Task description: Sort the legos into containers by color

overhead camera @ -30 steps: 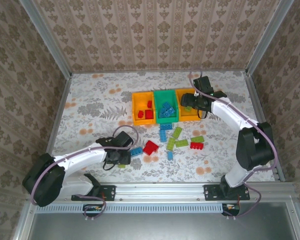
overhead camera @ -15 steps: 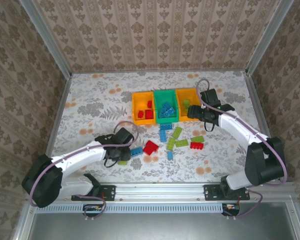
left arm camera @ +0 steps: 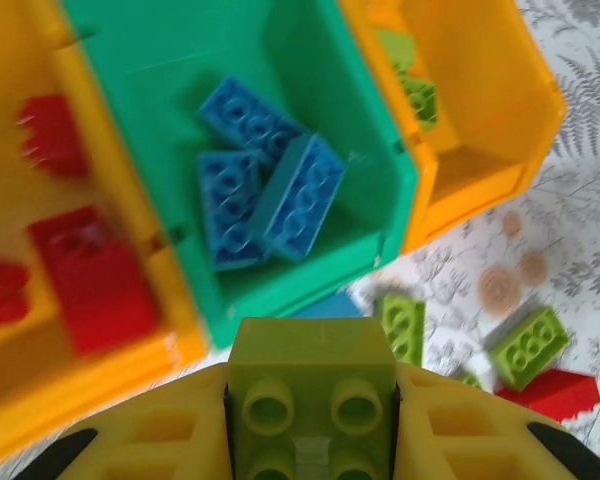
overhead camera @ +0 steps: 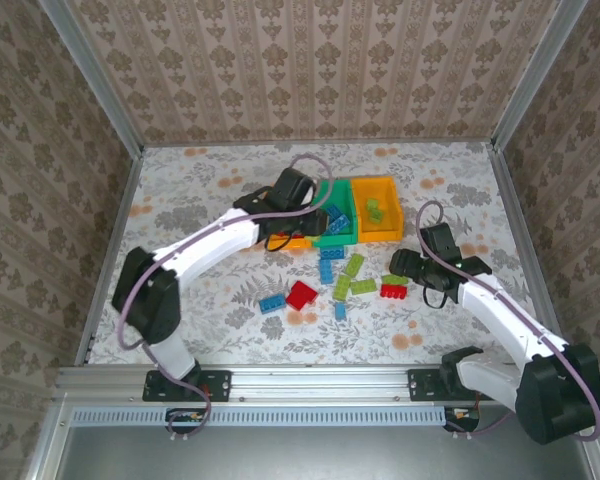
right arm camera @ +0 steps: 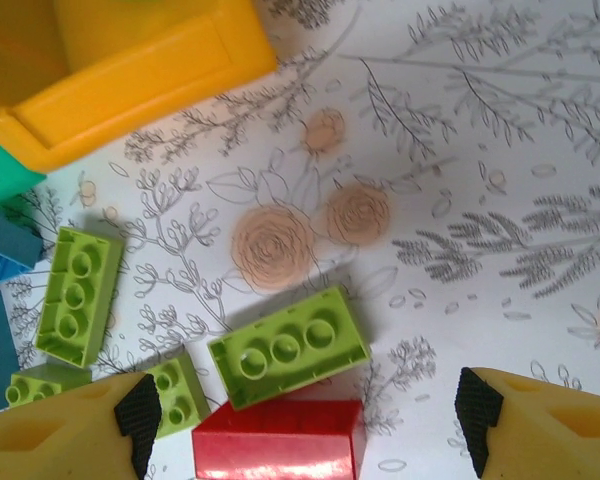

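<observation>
**A:** How far along is the sorting?

**B:** About halfway, by my reckoning. The left orange bin point(left arm camera: 80, 390) has red bricks point(left arm camera: 90, 285) in it. The green middle bin point(left arm camera: 160, 60) holds a heap of blue bricks point(left arm camera: 270, 195), and the right orange bin point(left arm camera: 480, 130) has a couple of lime bricks point(left arm camera: 412, 95). Every colour I can see sits in its own bin.

**A:** And what's left?

**B:** Around ten loose bricks point(overhead camera: 353, 265) lie on the bench point(overhead camera: 200, 200) just in front of the bins. They're a mix: a large red brick point(overhead camera: 301, 295), a blue brick point(overhead camera: 273, 303) beside it, several lime ones and a few more blue.

**A:** What are the arms doing?

**B:** The left gripper point(left arm camera: 310, 430) is clamped on a lime brick point(left arm camera: 310, 350), studs facing the wrist camera. It is held above the near edge of the bins, roughly where the left and middle ones meet. It isn't over the right orange bin yet, which is where it belongs. The right gripper point(right arm camera: 305, 412) is spread wide and empty, low over a flat lime brick point(right arm camera: 288, 360) that touches a small red brick point(right arm camera: 280, 440).

**A:** How do the bricks look?

**B:** They're small, glossy and studded, far smaller than a bin. Most are oblong, and they lie at all angles.
</observation>
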You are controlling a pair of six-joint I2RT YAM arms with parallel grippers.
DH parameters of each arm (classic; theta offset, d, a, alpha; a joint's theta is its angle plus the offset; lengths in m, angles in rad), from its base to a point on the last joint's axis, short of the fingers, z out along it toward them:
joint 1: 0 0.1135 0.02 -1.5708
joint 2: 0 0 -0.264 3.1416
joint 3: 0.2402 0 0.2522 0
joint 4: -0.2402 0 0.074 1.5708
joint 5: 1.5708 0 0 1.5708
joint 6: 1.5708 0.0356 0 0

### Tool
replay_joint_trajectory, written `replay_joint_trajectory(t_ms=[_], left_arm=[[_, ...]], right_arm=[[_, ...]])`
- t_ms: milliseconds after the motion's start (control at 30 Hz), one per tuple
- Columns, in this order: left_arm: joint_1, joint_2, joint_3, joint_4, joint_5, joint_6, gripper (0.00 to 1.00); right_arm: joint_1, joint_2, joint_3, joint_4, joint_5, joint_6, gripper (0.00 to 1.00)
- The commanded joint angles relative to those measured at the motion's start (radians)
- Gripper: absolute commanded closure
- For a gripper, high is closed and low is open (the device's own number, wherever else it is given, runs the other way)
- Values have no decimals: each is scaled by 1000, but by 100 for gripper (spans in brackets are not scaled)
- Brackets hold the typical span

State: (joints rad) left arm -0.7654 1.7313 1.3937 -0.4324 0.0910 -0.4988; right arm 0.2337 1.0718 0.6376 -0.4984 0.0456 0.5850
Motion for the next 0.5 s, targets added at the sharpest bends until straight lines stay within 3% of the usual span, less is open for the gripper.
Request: replay_joint_trajectory(t_ms=[0, 267, 467], left_arm=[[-17, 148, 163, 52, 114, 43, 70], [-22, 399, 469, 141, 241, -37, 70], [-16, 535, 629, 115, 246, -81, 69]], right_arm=[[14, -13, -32, -12, -29, 58, 19], [70, -25, -88, 24, -24, 120, 19], [95, -45, -73, 0, -17, 122, 19]])
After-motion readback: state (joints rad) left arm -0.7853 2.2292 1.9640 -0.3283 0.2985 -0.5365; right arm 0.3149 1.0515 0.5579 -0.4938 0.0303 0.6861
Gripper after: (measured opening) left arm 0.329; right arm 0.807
